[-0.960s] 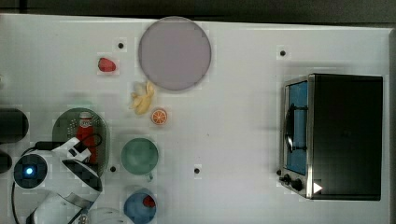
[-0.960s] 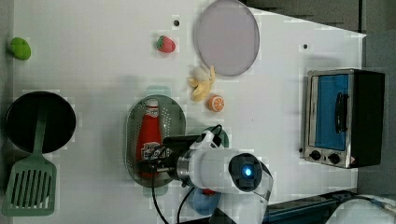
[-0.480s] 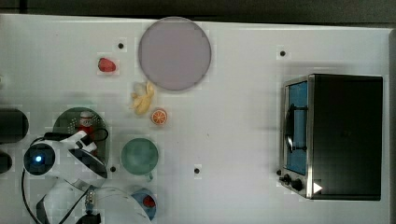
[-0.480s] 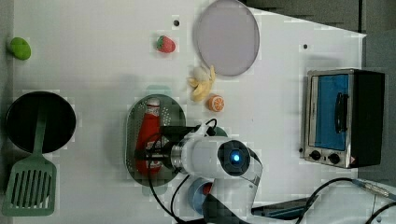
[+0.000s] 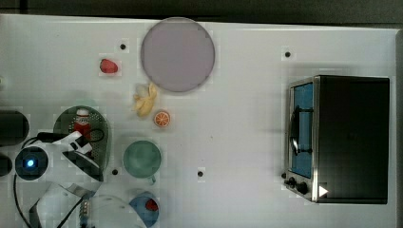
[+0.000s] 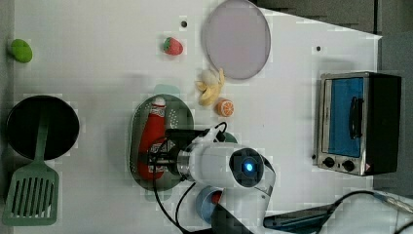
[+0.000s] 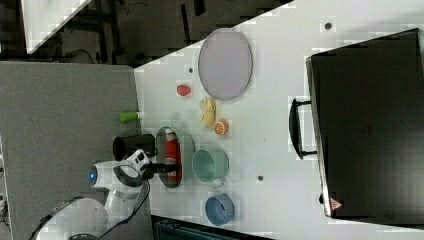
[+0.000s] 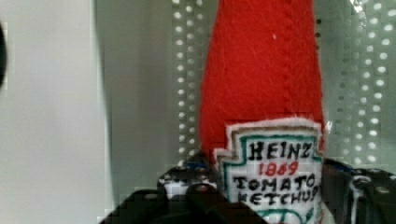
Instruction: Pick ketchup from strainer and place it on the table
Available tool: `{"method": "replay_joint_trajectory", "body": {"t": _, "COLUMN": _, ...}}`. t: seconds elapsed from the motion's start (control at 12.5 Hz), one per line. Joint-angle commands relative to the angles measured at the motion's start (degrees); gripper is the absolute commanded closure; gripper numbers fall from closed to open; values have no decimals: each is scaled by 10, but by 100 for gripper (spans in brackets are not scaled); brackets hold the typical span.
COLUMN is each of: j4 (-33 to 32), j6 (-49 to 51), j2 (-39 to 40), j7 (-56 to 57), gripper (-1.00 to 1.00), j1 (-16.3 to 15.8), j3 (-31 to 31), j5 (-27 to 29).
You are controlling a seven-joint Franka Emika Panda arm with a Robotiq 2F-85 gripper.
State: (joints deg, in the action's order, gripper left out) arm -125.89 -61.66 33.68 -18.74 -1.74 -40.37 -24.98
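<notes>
We see the ketchup as soft red felt with a fuzzy, matt nap and a stitched seam; its label looks like white cloth with embroidered lettering. The strainer reads as pale green plastic, smooth and faintly shiny, pierced with small round holes. The table looks white, flat and matt. We take the toaster oven for brushed metal at its front frame, with a matt black casing and a glossy blue-tinted door. The plate looks matt and smooth.
</notes>
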Motion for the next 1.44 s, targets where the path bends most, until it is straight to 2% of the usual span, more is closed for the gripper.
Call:
{"method": "replay_joint_trajectory", "body": {"t": 0.08, "j4": 9, "j6": 15, "j2": -92, "j7": -23, "gripper": -21, "j1": 36, "j3": -61, "j5": 65}}
{"method": "replay_joint_trajectory", "body": {"t": 0.4, "j4": 36, "j6": 103, "j2": -188, "j7": -2, "gripper": -21, "j1": 92, "j3": -113, "j5": 184}}
{"method": "replay_joint_trajectory", "body": {"t": 0.72, "j4": 101, "j6": 263, "j2": -243, "j7": 128, "gripper": -21, "j1": 138, "j3": -108, "j5": 278}}
{"method": "replay_joint_trajectory", "body": {"t": 0.88, "j4": 136, "j6": 315, "j2": -253, "j7": 175, "gripper": -21, "j1": 165, "j3": -86, "j5": 286}}
{"method": "replay_joint_trajectory", "body": {"t": 1.12, "j4": 170, "j6": 339, "j2": -264, "j7": 212, "gripper": -21, "j1": 200, "j3": -36, "j5": 286}}
{"method": "replay_joint_trajectory", "body": {"t": 1.44, "j4": 176, "j6": 339, "j2": -268, "j7": 261, "gripper": -21, "j1": 230, "j3": 55, "j5": 285}}
